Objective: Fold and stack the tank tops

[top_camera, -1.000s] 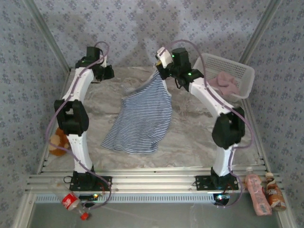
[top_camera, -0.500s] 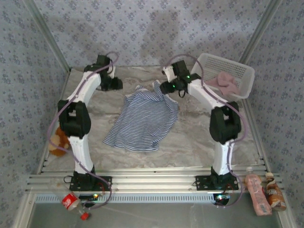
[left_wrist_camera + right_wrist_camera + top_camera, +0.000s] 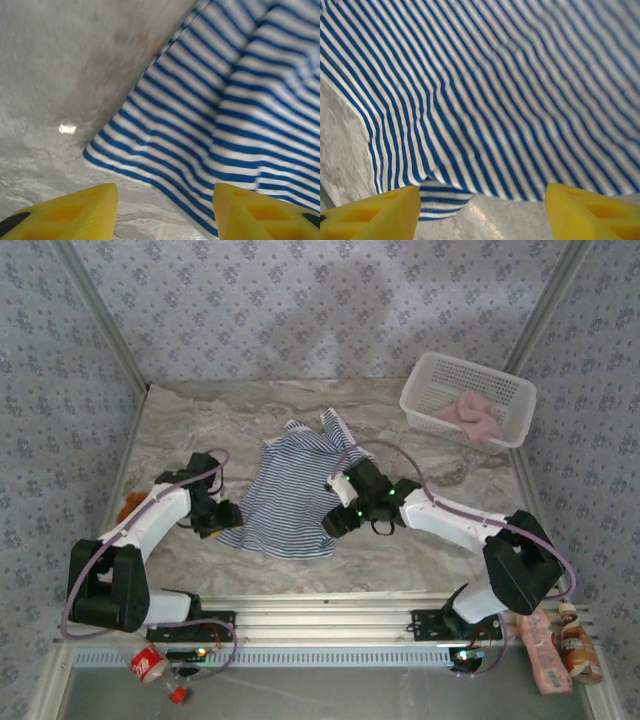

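the left tool [image 3: 226,516] is hanging low over the tabletop [image 3: 190,435]. its two yellow fingers [image 3: 75,212] are standing apart, holding nothing, with bare marble-patterned surface and the hem of the striped tank top [image 3: 295,485] showing between them. in the left wrist view the near corner of that top is lying just ahead of the tool, a little toward the finger at the left of that view, flat on the tabletop. whether the fingertips are touching the cloth i cannot tell.

the right tool [image 3: 336,524] is sitting at the opposite end of the same hem, pointing toward the left tool. its yellow fingers [image 3: 590,212] are also spreading wide and gripping nothing. in the right wrist view navy-and-white stripes are running right across the space ahead of this tool. a small fold of hem is tucking under just beyond the gap between the fingers, closer to the finger at the left of that view.

the striped tank top is lying between the two tools and stretching away from them toward the far side of the tabletop. it is lying mostly flat, with its straps and white trim bunching at the end farthest from both tools. the pink tank top [image 3: 470,417] is lying crumpled inside the white lattice basket [image 3: 420,390], well beyond the right tool at the far right corner of the tabletop and well apart from the striped one.
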You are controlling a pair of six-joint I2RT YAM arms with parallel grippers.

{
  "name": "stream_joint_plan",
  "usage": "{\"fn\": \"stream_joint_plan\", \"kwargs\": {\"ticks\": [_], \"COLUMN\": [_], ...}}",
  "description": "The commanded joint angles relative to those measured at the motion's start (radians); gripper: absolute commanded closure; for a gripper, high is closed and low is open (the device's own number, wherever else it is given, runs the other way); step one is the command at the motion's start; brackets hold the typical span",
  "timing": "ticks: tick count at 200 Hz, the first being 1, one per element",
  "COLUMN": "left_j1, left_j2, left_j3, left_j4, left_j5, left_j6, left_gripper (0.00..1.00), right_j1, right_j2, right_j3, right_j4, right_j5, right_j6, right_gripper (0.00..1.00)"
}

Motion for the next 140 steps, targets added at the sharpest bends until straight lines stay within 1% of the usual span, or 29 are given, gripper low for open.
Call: {"fn": "stream_joint_plan", "kwargs": {"ticks": [1, 21, 31, 37, 47, 66, 88, 108, 140], "left_j1": [-0.006, -0.006, -0.006, -0.006, -0.006, 0.002, 0.003, 0.005, 0.009], "left_j2": [0.025, 0.065, 0.092, 0.110, 0.141, 0.171, 0.183, 0.187, 0.126], "left_j3": [-0.048, -0.070, -0.075, -0.079, -0.081, -0.065, -0.040, -0.026, 0.030], "left_j4": [0.079, 0.137, 0.144, 0.182, 0.193, 0.199, 0.194, 0.182, 0.092], "left_j5": [-0.031, -0.050, -0.072, -0.074, -0.084, -0.121, -0.115, -0.098, -0.072], "left_j6": [-0.055, -0.065, -0.061, -0.060, -0.057, -0.046, -0.045, -0.042, -0.052], "left_gripper": [0.47, 0.49, 0.50, 0.51, 0.53, 0.62, 0.73, 0.86, 0.88], "right_j1": [0.037, 0.076, 0.088, 0.092, 0.103, 0.124, 0.146, 0.176, 0.201], "right_j2": [0.005, 0.020, 0.020, 0.024, 0.032, 0.041, 0.026, -0.002, -0.023], "right_j3": [-0.050, -0.073, -0.095, -0.108, -0.113, -0.127, -0.157, -0.186, -0.229], "right_j4": [0.077, 0.108, 0.142, 0.161, 0.162, 0.168, 0.171, 0.154, 0.177], "right_j5": [0.016, 0.038, 0.040, 0.037, 0.041, 0.044, 0.036, 0.044, 0.073], "right_j6": [0.041, 0.024, 0.027, 0.029, 0.019, 0.010, 0.004, -0.016, -0.013], "right_gripper": [0.31, 0.30, 0.30, 0.30, 0.30, 0.31, 0.32, 0.33, 0.33]}}
